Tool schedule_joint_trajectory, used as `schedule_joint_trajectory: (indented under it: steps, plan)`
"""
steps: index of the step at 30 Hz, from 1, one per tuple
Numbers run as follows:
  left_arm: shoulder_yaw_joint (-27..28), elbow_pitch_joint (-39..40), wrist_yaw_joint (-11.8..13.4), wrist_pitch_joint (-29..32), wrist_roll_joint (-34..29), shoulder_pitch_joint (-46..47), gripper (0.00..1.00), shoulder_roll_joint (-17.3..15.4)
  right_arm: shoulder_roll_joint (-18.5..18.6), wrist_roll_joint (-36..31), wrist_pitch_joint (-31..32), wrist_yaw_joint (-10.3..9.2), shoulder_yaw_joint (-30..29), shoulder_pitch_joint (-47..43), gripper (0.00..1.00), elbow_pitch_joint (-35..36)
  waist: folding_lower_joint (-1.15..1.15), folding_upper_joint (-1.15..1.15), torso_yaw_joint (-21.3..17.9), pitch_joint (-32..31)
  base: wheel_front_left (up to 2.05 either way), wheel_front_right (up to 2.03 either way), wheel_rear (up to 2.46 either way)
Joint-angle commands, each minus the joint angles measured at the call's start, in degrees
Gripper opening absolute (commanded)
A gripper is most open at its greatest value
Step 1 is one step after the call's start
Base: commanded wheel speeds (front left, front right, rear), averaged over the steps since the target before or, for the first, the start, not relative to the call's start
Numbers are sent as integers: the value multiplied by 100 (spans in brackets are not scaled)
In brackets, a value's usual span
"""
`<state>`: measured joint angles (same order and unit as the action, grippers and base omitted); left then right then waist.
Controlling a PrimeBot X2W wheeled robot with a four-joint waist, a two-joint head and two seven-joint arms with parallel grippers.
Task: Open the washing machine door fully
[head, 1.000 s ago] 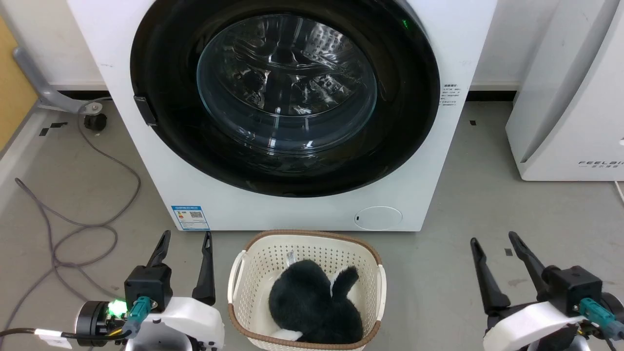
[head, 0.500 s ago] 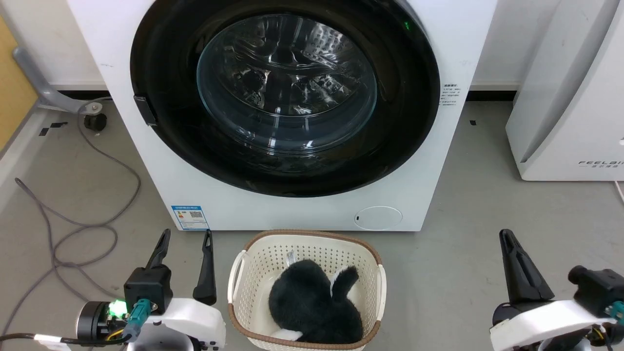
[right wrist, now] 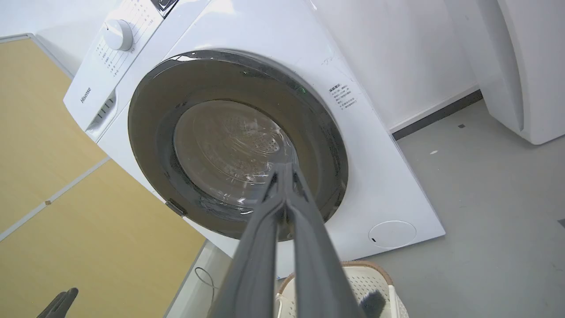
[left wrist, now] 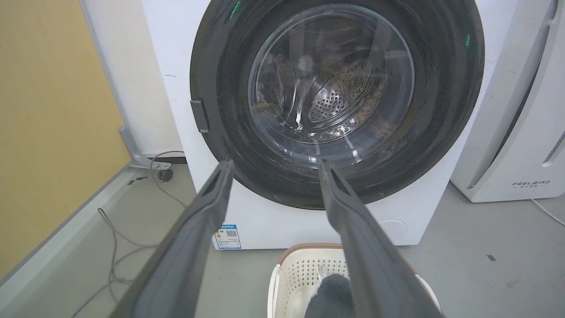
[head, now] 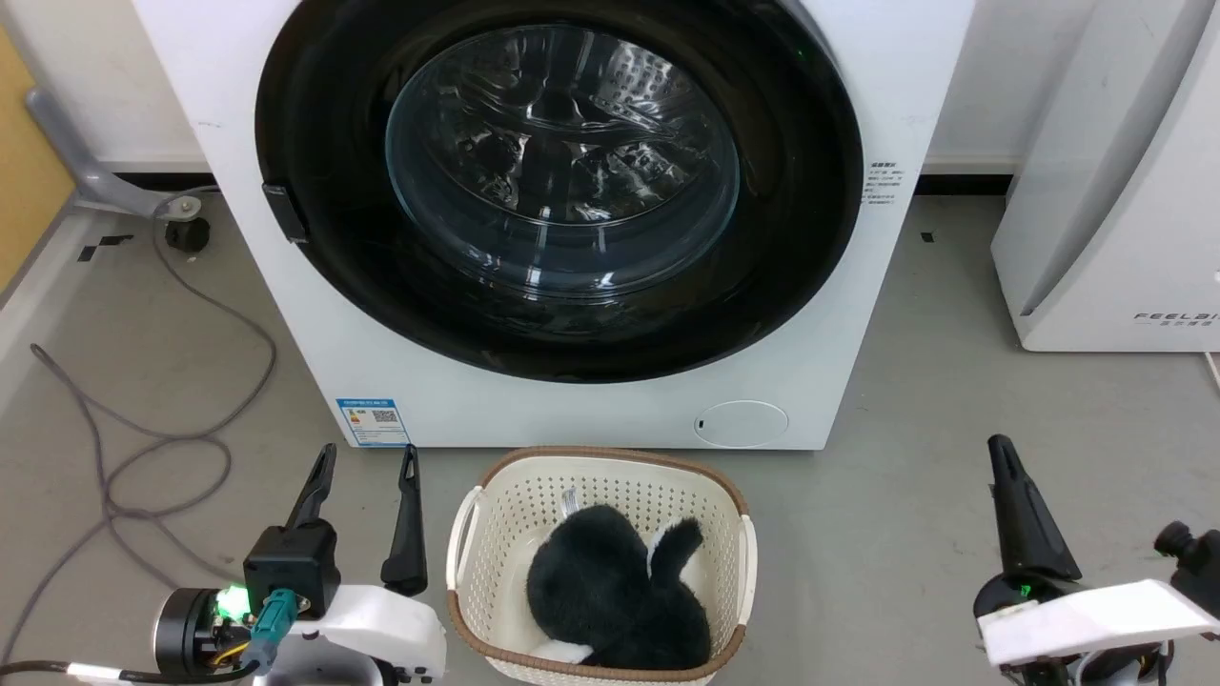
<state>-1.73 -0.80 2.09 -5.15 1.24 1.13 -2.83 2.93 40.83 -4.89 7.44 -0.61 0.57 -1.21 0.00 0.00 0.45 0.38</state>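
The left gripper [head: 370,455] hangs low with its fingers spread wide and empty. The right gripper [head: 1000,446] has its fingers pressed together on nothing. Between them sits a cream basket [head: 474,534] holding a black furry item [head: 610,591]. Just beyond, the washing machine door [head: 562,324] lies closed, flush against the washing machine [head: 534,414].

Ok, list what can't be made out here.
Head view: the washing machine top, cut by the upper edge.
Head view: blue label sticker print, too small.
Head view: laundry basket floor, covered by a black furry item.
Head view: FEELBIRD appliance, cut by the right edge.
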Motion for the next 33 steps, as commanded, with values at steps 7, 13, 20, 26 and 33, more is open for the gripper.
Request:
schedule_joint_trajectory:
  steps: [7,13,20,26,33]
  plan:
    - [-48,-14,54,-116,54,99,100,-3,-3,1070,98,2,-184,245,0,-208,0,0,53,70,0,0,0]
    - [-79,-11,82,-188,71,169,100,-3,-3,1619,232,2,-403,527,0,-461,0,0,116,181,0,0,0]
    - [-126,5,116,-272,94,285,100,-3,23,2127,380,2,-702,979,0,-822,0,0,202,358,0,0,0]
    - [-137,41,116,-343,54,388,100,-3,125,2495,459,3,-933,1471,0,-1174,0,0,262,533,0,0,0]
    - [-123,129,123,-427,26,531,100,-3,330,2871,505,3,-1106,2171,0,-1638,0,0,340,816,0,0,0]
